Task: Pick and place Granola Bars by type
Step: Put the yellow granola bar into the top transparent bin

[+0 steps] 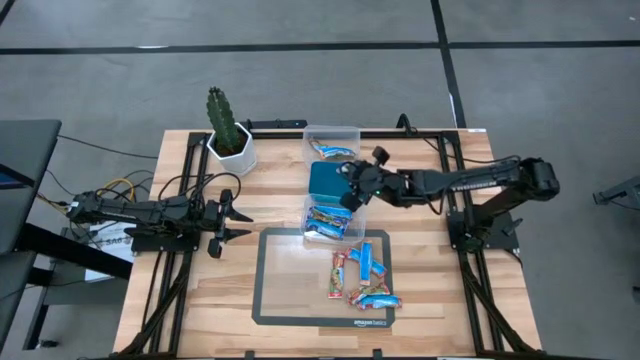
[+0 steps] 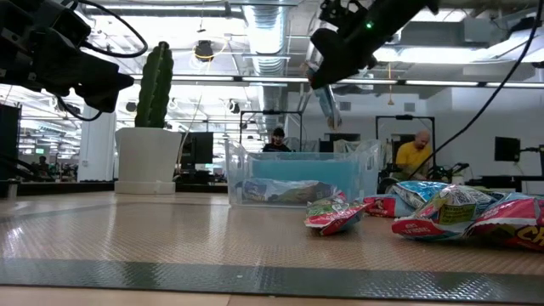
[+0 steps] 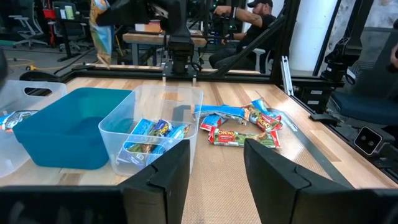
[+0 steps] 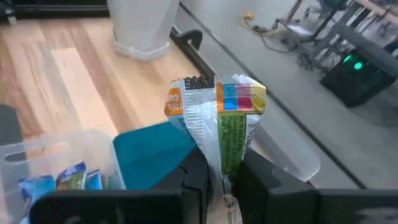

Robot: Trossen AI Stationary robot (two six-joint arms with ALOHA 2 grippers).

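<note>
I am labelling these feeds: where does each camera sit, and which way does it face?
High: overhead, straight down on the table; both arms show.
Low: at tabletop height, level across the mat; the arms enter from above.
Left wrist: on the left arm, facing the tubs; left tool open.
Right wrist: on the right arm; right tool grips a granola bar.
Shared: the teal tub appears in every view.
</note>
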